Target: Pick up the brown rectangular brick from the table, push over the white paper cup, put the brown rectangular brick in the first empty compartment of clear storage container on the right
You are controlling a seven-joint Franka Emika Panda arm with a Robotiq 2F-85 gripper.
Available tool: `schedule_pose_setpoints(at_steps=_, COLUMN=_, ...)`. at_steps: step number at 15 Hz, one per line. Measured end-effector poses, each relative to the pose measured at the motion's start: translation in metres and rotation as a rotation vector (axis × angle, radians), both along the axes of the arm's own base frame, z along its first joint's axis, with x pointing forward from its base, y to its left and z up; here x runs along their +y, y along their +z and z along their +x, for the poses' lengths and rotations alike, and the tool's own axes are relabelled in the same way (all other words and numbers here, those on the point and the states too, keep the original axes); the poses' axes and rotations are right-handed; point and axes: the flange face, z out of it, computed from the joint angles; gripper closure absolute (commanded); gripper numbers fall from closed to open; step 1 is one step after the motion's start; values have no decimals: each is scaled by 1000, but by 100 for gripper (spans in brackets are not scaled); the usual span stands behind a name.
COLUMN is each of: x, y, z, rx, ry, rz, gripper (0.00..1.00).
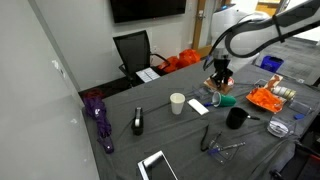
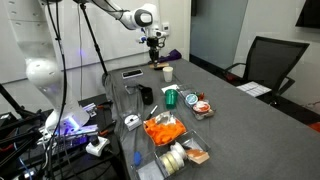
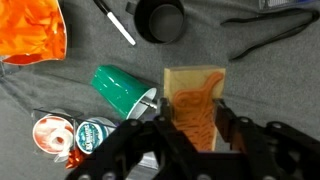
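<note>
In the wrist view my gripper (image 3: 193, 122) is shut on the brown rectangular brick (image 3: 195, 88), a tan block with orange grain, one finger on each long side. In both exterior views the gripper (image 1: 219, 78) (image 2: 154, 55) hangs above the table with the brick. The white paper cup (image 1: 177, 103) (image 2: 168, 72) stands upright, apart from the gripper. The clear storage container (image 1: 272, 98) (image 2: 176, 140) stands beside an orange tray of orange stuff.
A green cup (image 3: 122, 87) lies on its side below the gripper, next to small rolls (image 3: 55, 133). A black mug (image 1: 235, 117) (image 3: 160, 18), a marker (image 3: 115, 22), tongs (image 1: 222, 146), a pale flat card (image 1: 198, 107), a purple umbrella (image 1: 98, 115) and a phone (image 1: 155, 165) lie around.
</note>
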Motion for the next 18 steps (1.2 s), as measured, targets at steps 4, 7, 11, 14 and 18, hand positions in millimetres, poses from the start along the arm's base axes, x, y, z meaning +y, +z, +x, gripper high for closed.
schedule_pose_setpoints(at_steps=4, x=-34, y=47, z=-2, rx=-23, ry=-106, rz=20, gripper=78)
schedule_pose_setpoints(at_steps=7, x=-21, y=9, z=11, rx=-6, ry=-244, rz=51, gripper=78)
schedule_pose_setpoints(at_steps=11, x=4, y=-89, z=43, rx=58, ry=-429, rz=59, gripper=78)
schedule_pose_setpoints(at_steps=14, x=12, y=-136, z=70, rx=83, ry=-531, rz=72, gripper=78)
schedule_pose_setpoints(at_steps=18, x=13, y=-141, z=99, rx=53, ry=-577, rz=103, gripper=78)
